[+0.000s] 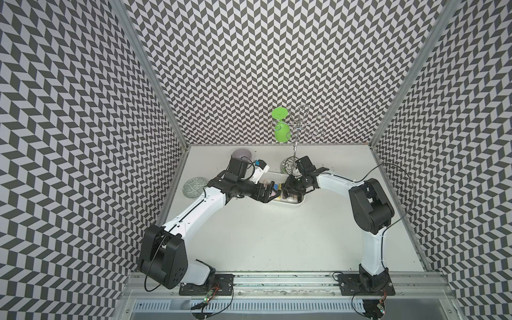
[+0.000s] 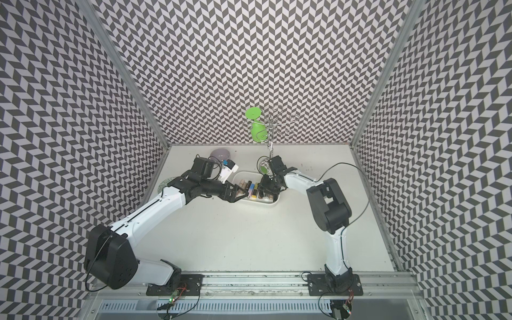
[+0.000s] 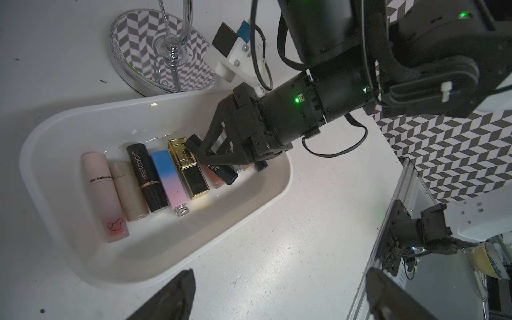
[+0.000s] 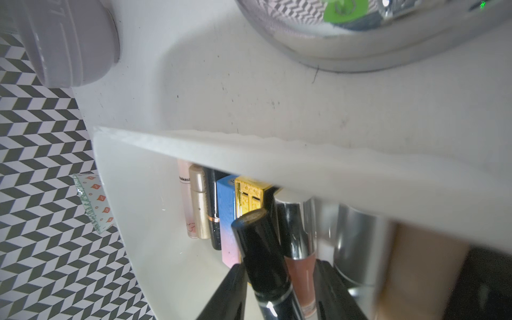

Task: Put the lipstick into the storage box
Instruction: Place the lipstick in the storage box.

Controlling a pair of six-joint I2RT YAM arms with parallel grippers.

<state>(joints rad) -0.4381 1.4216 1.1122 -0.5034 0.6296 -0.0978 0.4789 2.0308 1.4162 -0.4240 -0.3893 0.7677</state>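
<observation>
The white storage box (image 1: 293, 205) (image 2: 266, 204) (image 3: 249, 221) (image 4: 277, 155) sits mid-table and holds a row of several lipsticks (image 3: 138, 182). My right gripper (image 1: 285, 191) (image 2: 261, 189) (image 3: 205, 155) (image 4: 277, 266) reaches down into the box. Its fingers stand apart around a black lipstick (image 3: 225, 174) (image 4: 263, 249). That lipstick leans against one finger and lies over a pink gloss tube (image 4: 300, 277). My left gripper (image 1: 267, 194) (image 2: 239, 195) (image 3: 279, 277) hangs wide open and empty over the table beside the box's near rim.
A grey bowl (image 1: 241, 153) (image 4: 69, 41) stands at the back left. A green-patterned plate (image 1: 194, 188) lies at the left. Right behind the box is a chrome rack on a mirrored base (image 1: 289, 166) (image 3: 163, 55), with a green cup (image 1: 279, 130) hanging on it.
</observation>
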